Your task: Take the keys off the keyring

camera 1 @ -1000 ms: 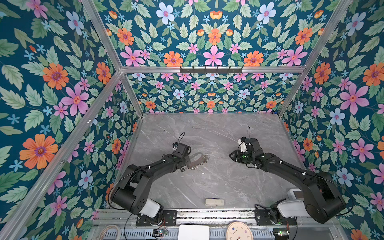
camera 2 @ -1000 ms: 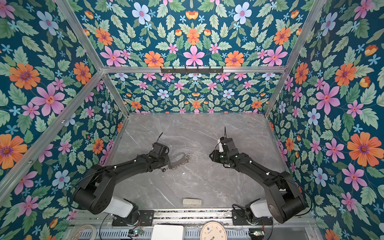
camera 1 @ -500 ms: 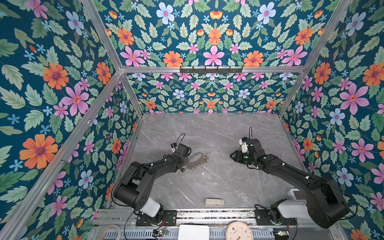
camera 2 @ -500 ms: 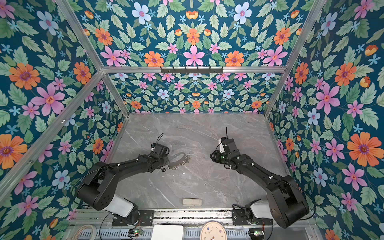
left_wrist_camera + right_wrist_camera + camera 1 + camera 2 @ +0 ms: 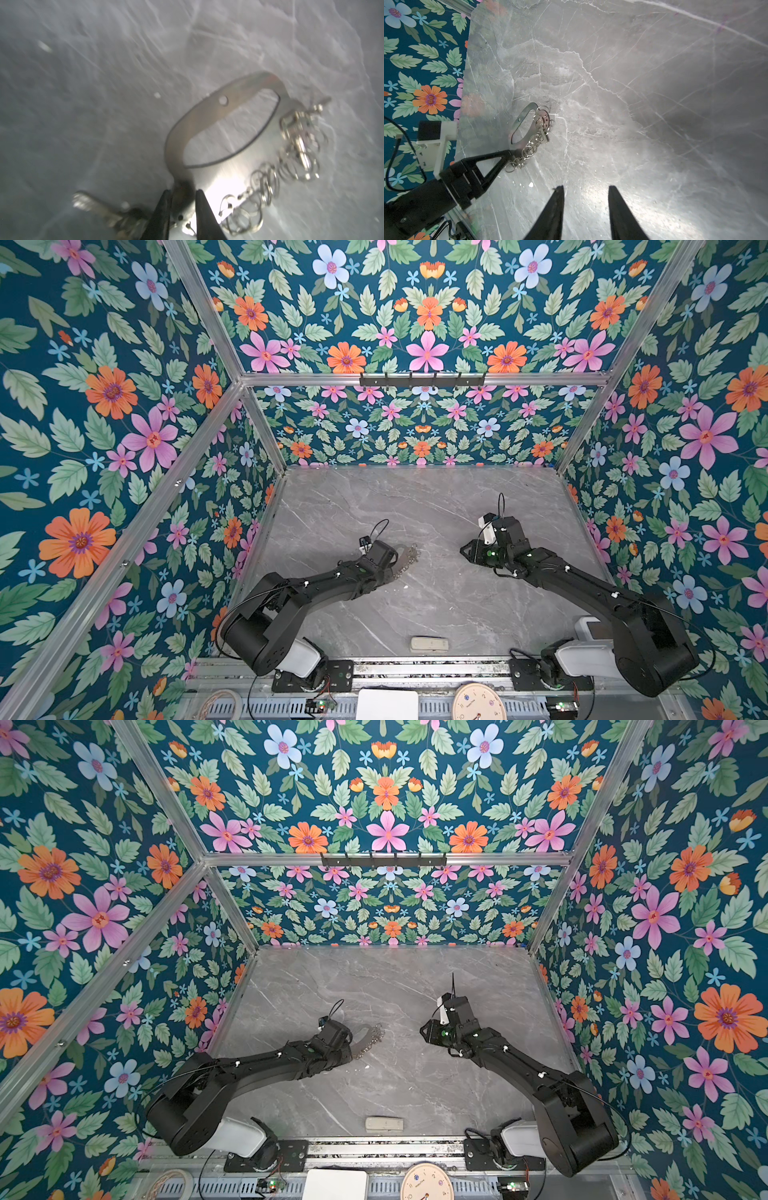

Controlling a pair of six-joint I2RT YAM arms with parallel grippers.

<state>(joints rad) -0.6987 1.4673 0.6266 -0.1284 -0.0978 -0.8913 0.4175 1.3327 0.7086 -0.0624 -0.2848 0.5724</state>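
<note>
The keyring lies on the marble table: a flat grey oval cuff with a tangled silver link chain alongside it. In both top views it sits left of centre. My left gripper is part open over the cuff's narrow end, which shows between the two black fingers. One of the keys shows blurred beside those fingers; another key lies in the chain at the far end. My right gripper hangs open and empty over bare table to the right of the keyring.
A pale beige block lies near the table's front edge. A small white fleck sits just in front of the keyring. Floral walls close in the left, back and right sides. A clock sits below the front rail.
My left gripper's fingers have drawn closer together over the cuff's end. The keyring stays in place. The right arm has barely moved.
</note>
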